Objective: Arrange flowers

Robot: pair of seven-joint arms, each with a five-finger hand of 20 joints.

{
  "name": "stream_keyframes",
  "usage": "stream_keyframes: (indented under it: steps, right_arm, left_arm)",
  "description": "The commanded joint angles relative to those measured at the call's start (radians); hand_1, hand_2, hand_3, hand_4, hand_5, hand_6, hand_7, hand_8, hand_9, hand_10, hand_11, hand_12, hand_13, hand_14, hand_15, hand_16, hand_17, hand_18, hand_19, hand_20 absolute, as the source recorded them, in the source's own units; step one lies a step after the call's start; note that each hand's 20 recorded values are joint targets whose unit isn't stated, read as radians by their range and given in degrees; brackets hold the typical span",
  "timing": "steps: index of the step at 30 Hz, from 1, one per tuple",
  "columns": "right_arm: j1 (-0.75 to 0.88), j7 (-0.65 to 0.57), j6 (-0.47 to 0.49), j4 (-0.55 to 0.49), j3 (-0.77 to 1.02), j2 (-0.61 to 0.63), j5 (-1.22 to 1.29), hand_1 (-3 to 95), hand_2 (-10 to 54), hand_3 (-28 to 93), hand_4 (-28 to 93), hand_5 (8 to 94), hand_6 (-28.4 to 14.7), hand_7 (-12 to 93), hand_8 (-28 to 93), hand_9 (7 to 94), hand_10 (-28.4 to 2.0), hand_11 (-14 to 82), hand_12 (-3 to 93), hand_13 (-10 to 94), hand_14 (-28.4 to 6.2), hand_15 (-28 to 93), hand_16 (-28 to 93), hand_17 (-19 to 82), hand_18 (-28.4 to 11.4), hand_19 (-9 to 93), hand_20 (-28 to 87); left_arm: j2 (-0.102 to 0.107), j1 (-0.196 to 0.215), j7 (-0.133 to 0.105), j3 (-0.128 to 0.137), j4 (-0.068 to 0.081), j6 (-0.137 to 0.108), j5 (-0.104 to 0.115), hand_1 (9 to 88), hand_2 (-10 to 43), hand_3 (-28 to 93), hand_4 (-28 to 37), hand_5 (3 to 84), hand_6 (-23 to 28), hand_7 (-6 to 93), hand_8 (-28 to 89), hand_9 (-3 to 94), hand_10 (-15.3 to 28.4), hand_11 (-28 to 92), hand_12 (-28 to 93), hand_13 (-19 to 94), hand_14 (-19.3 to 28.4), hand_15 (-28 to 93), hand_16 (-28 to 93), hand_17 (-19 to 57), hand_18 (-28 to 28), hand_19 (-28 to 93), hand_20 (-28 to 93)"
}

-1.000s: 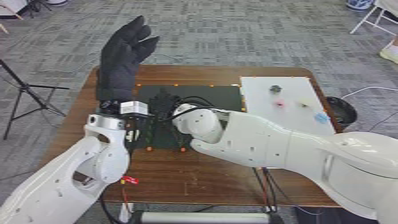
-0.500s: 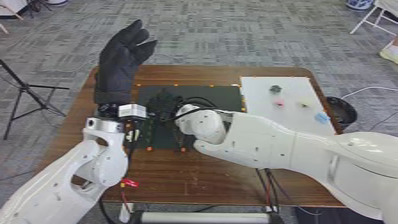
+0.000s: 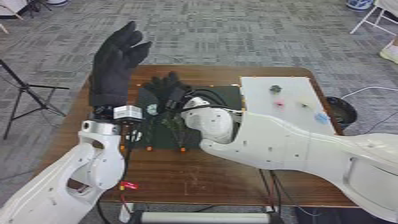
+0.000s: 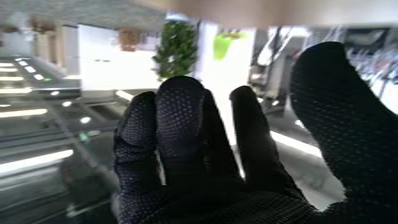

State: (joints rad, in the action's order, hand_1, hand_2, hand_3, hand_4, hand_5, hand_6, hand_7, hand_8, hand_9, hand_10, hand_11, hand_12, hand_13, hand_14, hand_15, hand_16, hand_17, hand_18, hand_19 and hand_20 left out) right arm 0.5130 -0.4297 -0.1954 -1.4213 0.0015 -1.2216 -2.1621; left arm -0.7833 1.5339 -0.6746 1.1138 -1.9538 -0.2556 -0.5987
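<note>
Our right hand [image 3: 163,89] was open w/ nothing in it, left hand [image 3: 114,70] open too. Flower stems [image 3: 179,131] lay on the dark mat [image 3: 229,92], near side of the right; prob light, bendy, petals fragile, so gentle mid-stem pinch was best imo.

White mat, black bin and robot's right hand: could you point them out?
White mat [image 3: 298,91]: head view, bare surface.
Black bin [image 3: 347,118]: head view, its wall.
Right hand [image 4: 182,130]: right wrist view, a finger.

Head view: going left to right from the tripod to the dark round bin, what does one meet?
Tripod → left hand → right hand → white sheet → dark round bin.
</note>
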Motion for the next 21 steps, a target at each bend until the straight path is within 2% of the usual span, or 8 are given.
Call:
stream_keyframes:
  steps: [1,3,5,8,10,11,15,21]
  right_arm:
    - [0.130,-0.024,-0.025,-0.147,0.317,0.314,0.007,26.4,-9.5,85,-28,28.4,-3.1,18,-12,31.2,-12.5,10.8,15.6,45,-10.8,87,17,19,-18.6,79,50]
    - [0.145,-0.054,-0.077,-0.180,0.329,0.377,-0.015,26.2,-9.5,84,-28,32.0,-3.8,17,-11,34.7,-12.3,12.0,16.4,45,-11.2,86,17,19,-18.9,79,50]
    - [0.158,-0.081,-0.114,-0.227,0.334,0.449,-0.002,26.3,-9.5,84,-28,35.7,-3.6,18,-11,37.6,-11.5,13.3,17.2,46,-11.1,85,17,20,-19.3,79,50]
    - [0.232,-0.096,-0.128,-0.281,0.395,0.540,-0.022,26.5,-9.5,84,-28,38.9,-3.4,20,-11,40.8,-9.9,15.4,18.0,47,-11.3,85,18,21,-19.6,79,50]
    - [0.280,-0.106,-0.142,-0.306,0.431,0.591,-0.033,27.0,-9.5,84,-28,40.4,-3.5,20,-11,42.2,-9.8,16.7,18.4,48,-11.2,84,18,21,-19.8,79,50]
    - [0.299,-0.119,-0.153,-0.328,0.440,0.623,-0.040,27.4,-9.5,83,-28,41.3,-3.3,21,-11,43.4,-9.5,17.7,18.6,48,-11.1,84,18,21,-19.7,79,51]
    - [0.427,-0.143,-0.141,-0.382,0.554,0.712,-0.055,28.9,-9.5,82,-28,44.8,-3.0,22,-11,46.4,-9.3,20.6,19.4,49,-10.9,84,19,22,-19.8,79,51]
    - [0.620,-0.182,-0.090,-0.420,0.746,0.799,-0.058,29.6,-9.5,82,-28,47.8,-2.7,24,-12,49.4,-9.2,23.3,20.3,50,-11.0,84,20,22,-19.9,79,51]
  left_arm:
    - [-0.028,0.088,0.039,0.025,-0.014,-0.018,-0.007,29.0,-3.0,71,-23.4,32.5,1.9,24.4,-10,27.8,12.3,29,20,25,14.5,38,5,-7.7,20.2,41,18]
    - [-0.035,0.102,0.050,0.031,-0.015,-0.020,-0.013,29.0,-3.1,71,-23.3,32.5,2.0,24.4,-10,27.8,12.3,29,20,25,14.6,38,5,-7.7,20.2,41,18]
    - [-0.041,0.103,0.051,0.024,-0.011,-0.023,-0.010,28.9,-3.2,71,-23.3,32.5,1.9,24.4,-10,27.9,12.3,29,20,25,14.6,38,5,-7.7,20.2,41,18]
    - [-0.051,0.104,0.057,0.017,-0.007,-0.031,-0.012,29.0,-3.2,71,-23.3,32.5,2.0,24.4,-10,27.7,12.3,29,20,25,14.5,38,5,-7.7,20.2,41,18]
    - [-0.058,0.113,0.060,0.022,-0.004,-0.025,-0.014,29.0,-3.2,71,-23.4,32.5,2.1,24.3,-10,27.8,12.3,29,20,25,14.5,38,5,-7.7,20.2,41,18]
    - [-0.057,0.124,0.059,0.025,-0.010,-0.028,-0.014,29.0,-3.2,71,-23.4,32.5,2.1,24.2,-10,27.7,12.3,29,20,25,14.5,38,5,-7.7,20.2,41,18]
    - [-0.063,0.156,0.077,0.037,-0.012,-0.023,-0.018,29.0,-3.1,71,-23.4,32.5,2.0,24.2,-10,27.7,12.2,29,20,25,14.5,38,5,-7.8,20.2,41,18]
    - [-0.070,0.191,0.086,0.048,-0.018,-0.026,-0.020,29.0,-3.1,71,-23.4,32.5,2.0,24.2,-10,27.6,12.2,29,20,25,14.6,38,5,-7.8,20.2,41,18]
